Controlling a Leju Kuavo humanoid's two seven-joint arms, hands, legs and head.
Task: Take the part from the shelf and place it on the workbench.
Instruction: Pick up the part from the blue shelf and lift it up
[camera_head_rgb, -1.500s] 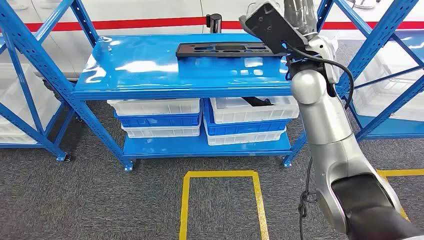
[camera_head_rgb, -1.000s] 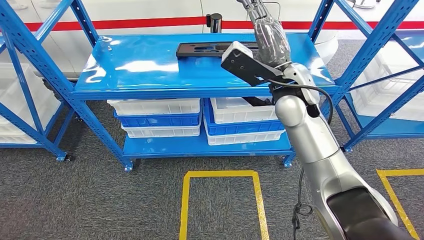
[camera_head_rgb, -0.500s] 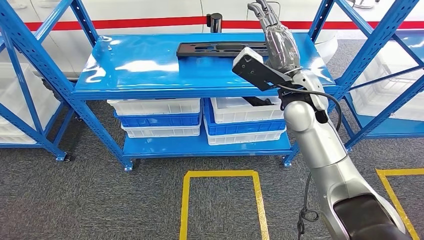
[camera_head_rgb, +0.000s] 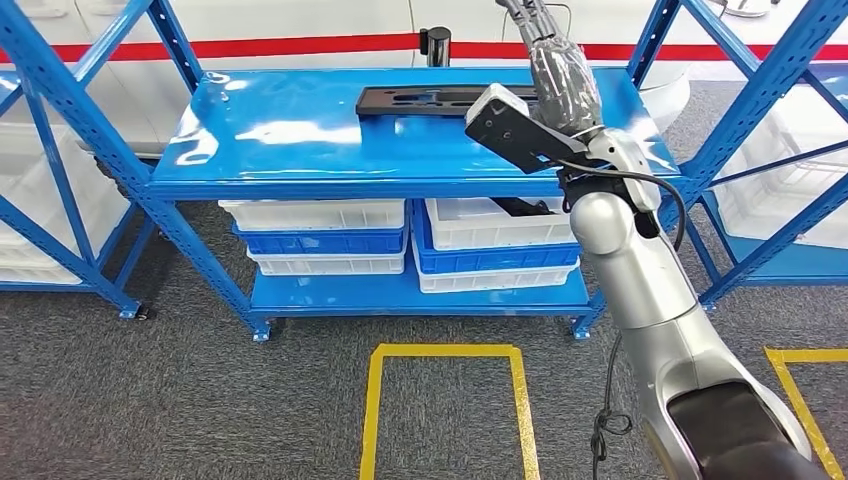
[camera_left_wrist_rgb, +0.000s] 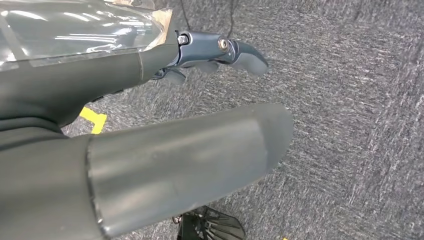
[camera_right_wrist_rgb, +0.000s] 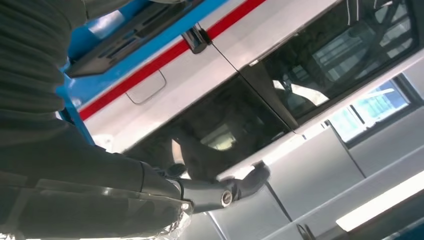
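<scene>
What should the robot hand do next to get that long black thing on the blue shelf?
Probably lower the right robot hand and shift it toward the robot's left. It hovers above the right end of the flat black slotted metal part, which lies untouched on the top blue shelf. The fingers hold nothing, so the grasp is not yet made.

1 black part (camera_head_rgb: 440, 100), 4 white bins (camera_head_rgb: 312, 214), 2 blue bins (camera_head_rgb: 318, 240)
</scene>
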